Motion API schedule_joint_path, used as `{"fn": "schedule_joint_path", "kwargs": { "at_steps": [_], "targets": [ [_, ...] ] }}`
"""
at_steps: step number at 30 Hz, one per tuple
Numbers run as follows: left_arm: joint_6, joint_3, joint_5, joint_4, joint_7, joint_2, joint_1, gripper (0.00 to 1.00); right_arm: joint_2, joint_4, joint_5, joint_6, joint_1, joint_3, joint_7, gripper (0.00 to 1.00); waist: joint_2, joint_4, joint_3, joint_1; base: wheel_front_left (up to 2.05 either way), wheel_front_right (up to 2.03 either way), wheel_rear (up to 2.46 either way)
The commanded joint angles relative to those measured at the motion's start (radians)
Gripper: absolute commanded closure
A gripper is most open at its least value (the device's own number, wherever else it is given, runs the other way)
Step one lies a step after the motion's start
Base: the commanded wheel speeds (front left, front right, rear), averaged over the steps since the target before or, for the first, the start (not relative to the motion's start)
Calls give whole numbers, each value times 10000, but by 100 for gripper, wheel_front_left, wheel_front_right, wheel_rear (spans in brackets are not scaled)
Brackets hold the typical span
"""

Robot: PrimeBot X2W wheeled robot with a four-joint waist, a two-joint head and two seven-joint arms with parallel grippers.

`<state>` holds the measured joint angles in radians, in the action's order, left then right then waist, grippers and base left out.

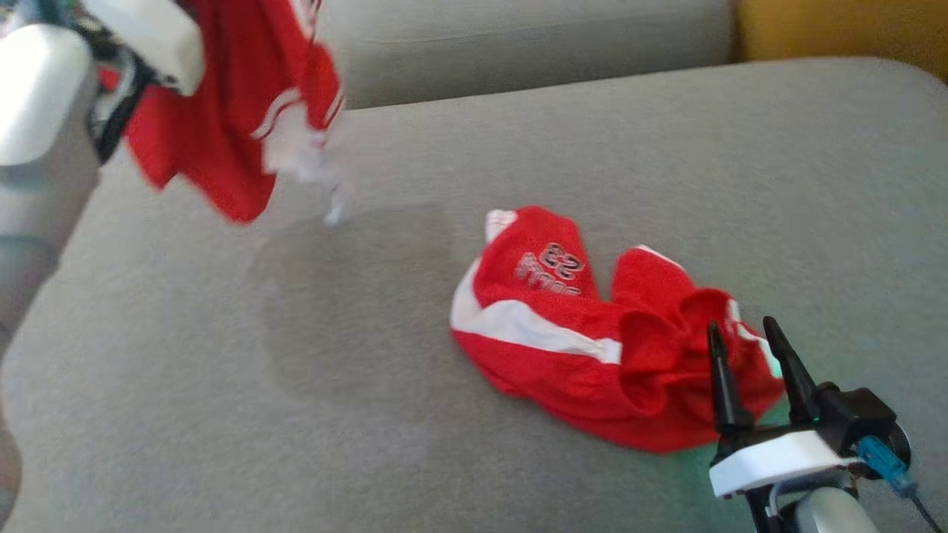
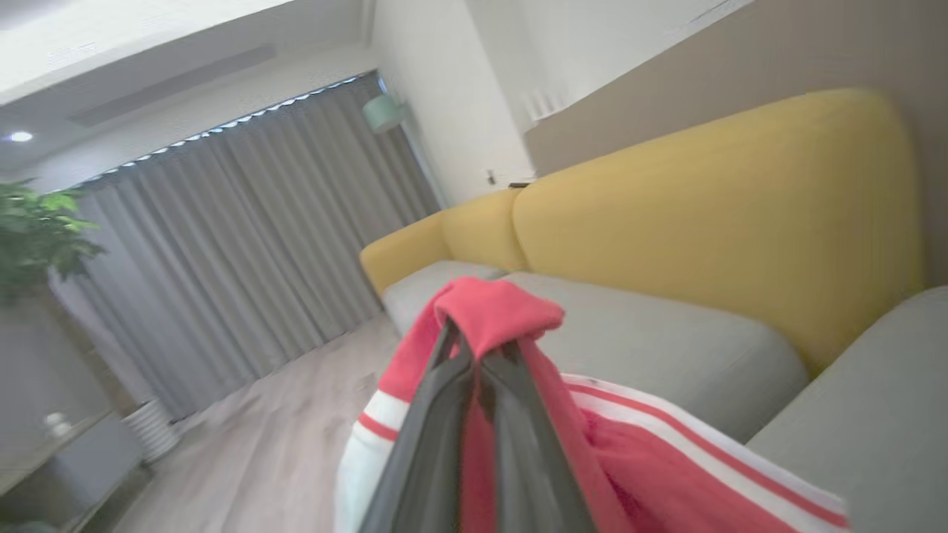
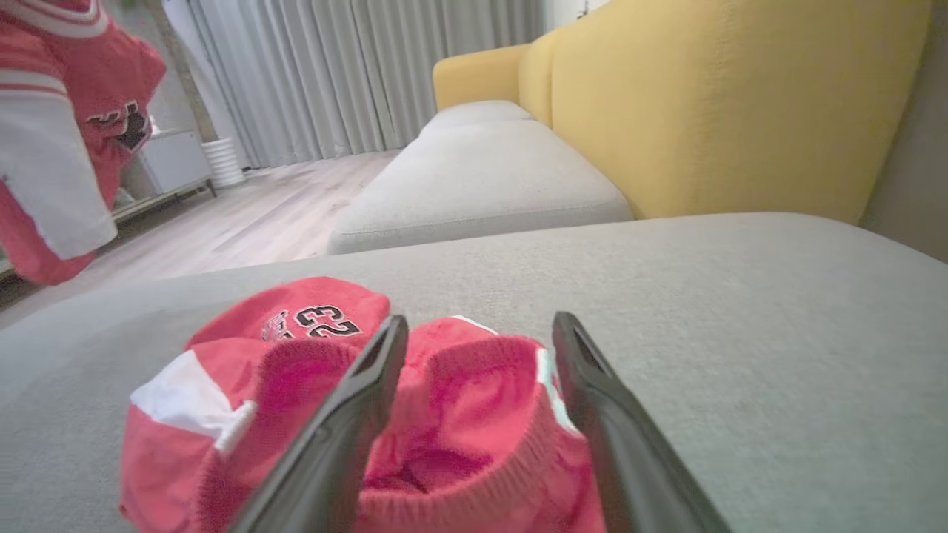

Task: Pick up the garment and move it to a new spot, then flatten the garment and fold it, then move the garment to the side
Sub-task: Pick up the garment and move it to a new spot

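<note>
The red jersey [image 1: 222, 126], trimmed in white, is held up in the air at the upper left of the head view. It hangs clear of the grey seat [image 1: 296, 414], and its lower edge is blurred. It is pinched by the left fingers [image 2: 422, 459], which are pressed together on a fold of the red cloth draped over their tips.

Red shorts [image 1: 563, 348] with white panels and the number 23 lie crumpled on the seat, right of the middle. The right fingers [image 1: 722, 385] are spread wide and set low at the near edge of the shorts. In the right wrist view the elastic waistband is seen between them. Nothing is gripped by them, and whether the cloth is touched cannot be told.

A yellow backrest [image 3: 740, 96] is seen behind the seat. A wood floor [image 3: 259, 215] and grey curtains [image 2: 244, 237] lie beyond.
</note>
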<state>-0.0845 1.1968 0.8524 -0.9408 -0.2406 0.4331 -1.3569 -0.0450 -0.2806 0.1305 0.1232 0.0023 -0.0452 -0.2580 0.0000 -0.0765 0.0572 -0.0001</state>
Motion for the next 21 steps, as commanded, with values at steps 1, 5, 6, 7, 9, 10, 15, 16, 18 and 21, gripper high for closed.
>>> {"fn": "schedule_joint_path", "kwargs": {
  "at_steps": [1,5,6,7,9,10,15,16,18,21],
  "targets": [
    [120,-366,14,-67,-120,482,-668,100,-53,353,-75,75,-190,-208,-38,0,0,592,-53,1,0,0,0],
    [213,-456,76,-593,-143,1136,-413,100,-53,458,-142,75,-301,-117,-38,0,0,1263,286,1,0,0,0],
    [209,-478,106,-677,-147,1277,-332,100,-53,471,-164,75,-325,-94,-38,0,0,1388,364,1,0,0,0],
    [221,-498,129,-751,-152,1418,-237,100,-53,474,-187,75,-352,-86,-38,0,0,1490,419,1,0,0,0],
    [276,-635,254,-817,-168,1661,-43,100,-53,472,-244,75,-384,-54,-38,0,0,1702,519,1,0,0,0],
    [296,-705,310,-814,-176,1778,64,100,-53,473,-281,75,-392,-41,-38,0,0,1807,564,1,0,0,0],
    [423,-1045,576,-634,-204,2152,844,100,-53,488,-424,75,-438,13,-38,0,0,2209,697,1,0,0,0],
    [489,-1111,597,-554,-206,2194,1058,100,-53,506,-449,75,-438,31,-38,0,0,2265,714,1,0,0,0],
    [634,-1305,702,-402,-208,2251,1627,100,-53,538,-482,75,-443,68,-38,0,0,2338,744,1,0,0,0],
    [959,-1807,1016,-191,-209,2188,2771,100,-53,556,-519,75,-457,33,-38,0,0,2336,748,1,0,0,0]
  ]
}}
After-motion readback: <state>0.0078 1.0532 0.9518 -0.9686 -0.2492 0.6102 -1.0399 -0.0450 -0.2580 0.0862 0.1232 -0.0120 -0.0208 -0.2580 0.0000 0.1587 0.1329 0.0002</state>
